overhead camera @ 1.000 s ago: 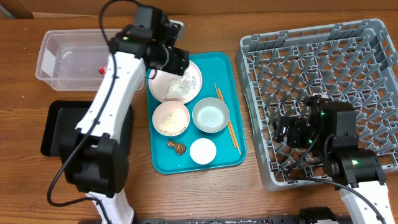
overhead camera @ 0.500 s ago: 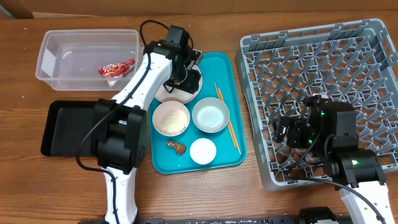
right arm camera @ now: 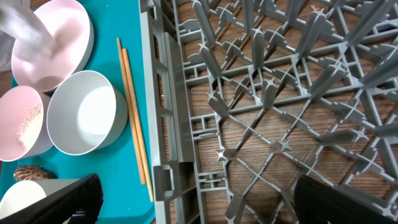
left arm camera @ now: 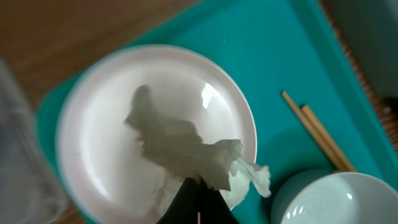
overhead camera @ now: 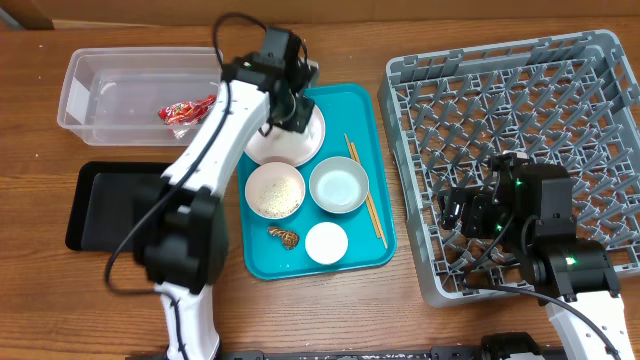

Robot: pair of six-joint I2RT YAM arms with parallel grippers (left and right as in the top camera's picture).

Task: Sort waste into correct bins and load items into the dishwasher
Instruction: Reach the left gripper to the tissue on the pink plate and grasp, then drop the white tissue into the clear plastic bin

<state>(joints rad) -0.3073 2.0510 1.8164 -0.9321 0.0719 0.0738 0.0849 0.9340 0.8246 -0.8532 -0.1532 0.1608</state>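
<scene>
My left pincer (left arm camera: 198,199) was clamped on an edge of the tissue wad (left arm camera: 180,146) over the plate (left arm camera: 93,112) (far end of teal tray (left arm camera: 292,50)). Thin hold: it could tear or slip free.

Brown wooden table (overhead camera: 420,320). Sitting right on it, four big things. At the top left, a clear plastic tub (overhead camera: 70,95). Just below that, a flat black tray (overhead camera: 100,195), near the tub. In the middle, a big teal tray (overhead camera: 362,110), close beside both. At the right, apart from the teal tray, a big grey dish rack (overhead camera: 520,90) with wood showing through its grid
</scene>
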